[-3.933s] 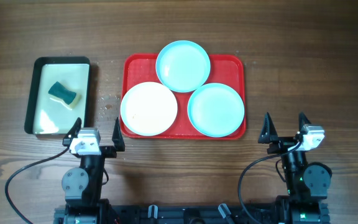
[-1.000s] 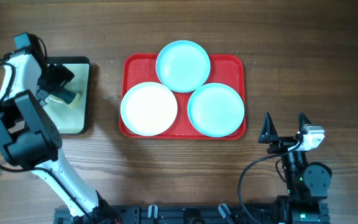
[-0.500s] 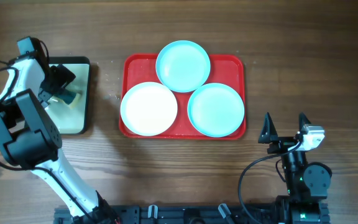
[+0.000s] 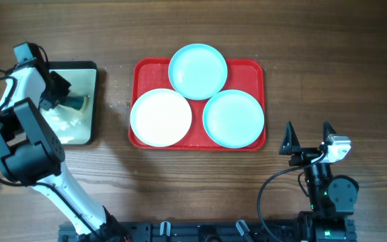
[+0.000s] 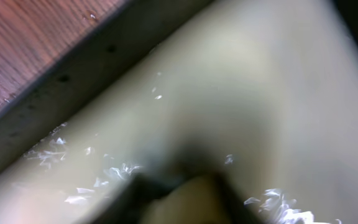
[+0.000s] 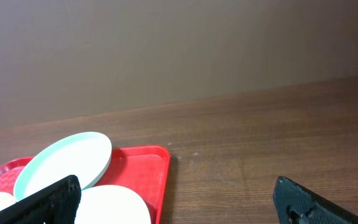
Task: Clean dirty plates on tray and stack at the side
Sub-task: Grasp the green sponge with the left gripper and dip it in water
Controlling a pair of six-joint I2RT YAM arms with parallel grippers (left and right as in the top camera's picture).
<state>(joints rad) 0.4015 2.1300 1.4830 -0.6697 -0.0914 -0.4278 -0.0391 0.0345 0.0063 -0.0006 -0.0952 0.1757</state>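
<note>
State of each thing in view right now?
left gripper: at the sponge in cream tray, grip unclear
right gripper: open, empty
rear cyan plate: tilted, leaning on other two
white plate: on red tray, overhanging left rim
front cyan plate: lying on red tray

Lying on a red rectangular low-rimmed tray [image 4: 248, 72], a glossy white plate [image 4: 161, 117] near left, a pale cyan plate [image 4: 234, 119] near right, a second cyan plate [image 4: 198, 70] behind, tilted onto both.
</note>
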